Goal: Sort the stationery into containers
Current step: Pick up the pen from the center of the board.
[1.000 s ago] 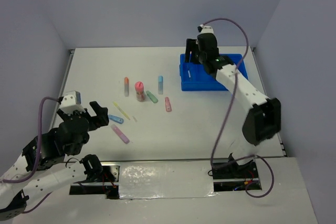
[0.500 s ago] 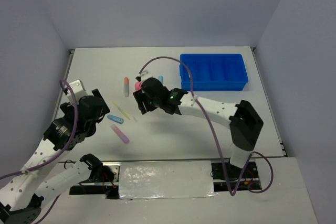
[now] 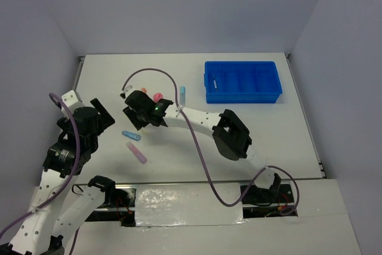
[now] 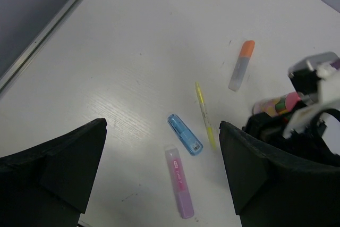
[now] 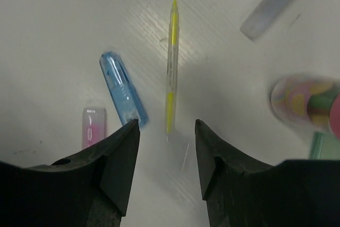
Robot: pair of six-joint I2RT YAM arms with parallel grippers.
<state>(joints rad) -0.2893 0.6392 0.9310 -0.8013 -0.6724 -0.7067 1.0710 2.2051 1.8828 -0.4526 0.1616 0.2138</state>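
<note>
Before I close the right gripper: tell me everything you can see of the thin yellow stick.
The thin yellow stick is slim and straight, plastic by its look: yellow ends, a paler translucent middle, a pointed far tip. It lies flat on the white table, touching nothing; a short blue highlighter lies apart beside it. Its near end sits between the fingertips of the open right gripper, which stand clear of it.

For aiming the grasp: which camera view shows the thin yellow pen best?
Right wrist: the yellow pen lies whole, close and sharp. Left wrist shows it whole but smaller. Top view: I cannot find it.
</note>
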